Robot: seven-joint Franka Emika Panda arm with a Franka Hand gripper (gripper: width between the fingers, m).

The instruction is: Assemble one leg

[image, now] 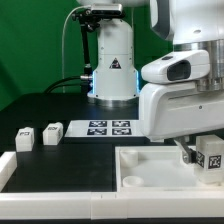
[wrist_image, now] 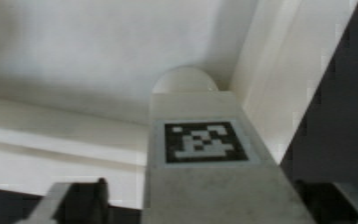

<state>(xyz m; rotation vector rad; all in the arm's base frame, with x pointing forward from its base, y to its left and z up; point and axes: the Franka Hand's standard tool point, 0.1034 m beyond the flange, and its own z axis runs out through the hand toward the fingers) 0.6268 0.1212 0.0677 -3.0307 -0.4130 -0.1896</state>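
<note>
Small white plastic block-like leg (wrist_image: 202, 150) with a black-and-white square tag: between the open fingers of the two-finger gripper (image: 197, 150). It is at a corner of the large white square tray-like tabletop (image: 150, 165), at the near edge of the black table (image: 60, 108), toward the exterior view's right; contact cannot be told. Two spare legs, alike (image: 25, 137) (image: 52, 131), stand beside the flat white marker board (image: 108, 127).

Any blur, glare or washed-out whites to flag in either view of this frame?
Exterior view: fairly sharp, a blue-white glow at the arm's base, the white tabletop nearly blown out against the dark table. Wrist view: soft focus, the leg very close, its tag blurred but discernible; gripper fingers dark, detail lost.
</note>
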